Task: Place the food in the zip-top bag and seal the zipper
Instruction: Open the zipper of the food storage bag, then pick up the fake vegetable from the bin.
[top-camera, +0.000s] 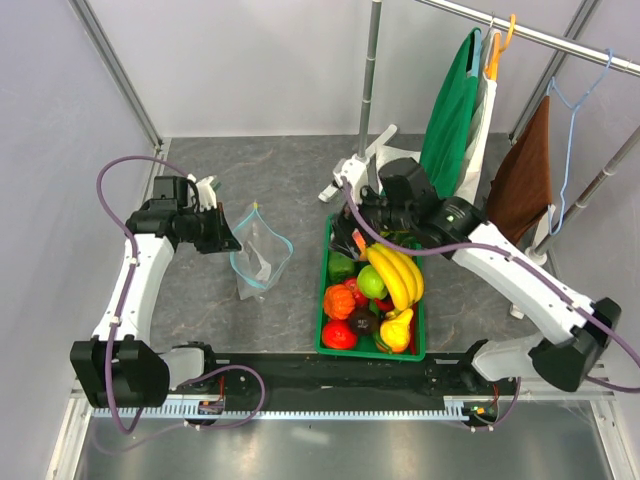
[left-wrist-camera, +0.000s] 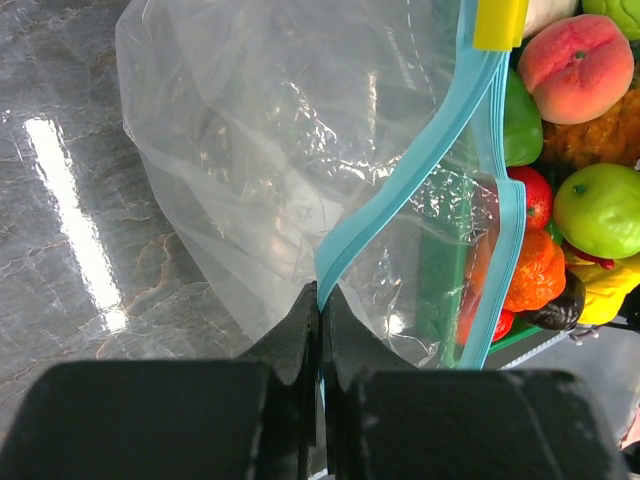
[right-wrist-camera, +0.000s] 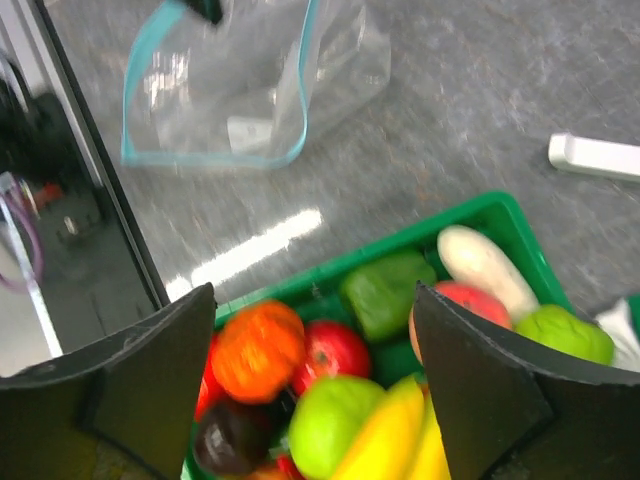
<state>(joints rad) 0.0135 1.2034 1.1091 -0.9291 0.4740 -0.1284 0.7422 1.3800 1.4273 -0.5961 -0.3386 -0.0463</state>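
Observation:
The clear zip-top bag (top-camera: 262, 255) is held up by my left gripper over the grey table left of the green crate, mouth open, with its light-blue zipper (left-wrist-camera: 400, 185) curving round the opening. My left gripper (top-camera: 222, 236) is shut on the zipper edge at the bag's left side; the wrist view shows the strip pinched between the fingers (left-wrist-camera: 320, 320). The food fills the crate: banana bunch (top-camera: 398, 275), green apple (top-camera: 372, 282), orange piece (top-camera: 338, 300), red piece (top-camera: 339, 335), dark piece (top-camera: 362, 322). My right gripper (right-wrist-camera: 315, 340) is open and empty above the crate's far end.
The green crate (top-camera: 325, 345) stands at centre right. A clothes rail with a green garment (top-camera: 450, 110) and a brown one (top-camera: 525, 175) on hangers rises behind my right arm. A white object (right-wrist-camera: 595, 157) lies on the table beyond the crate.

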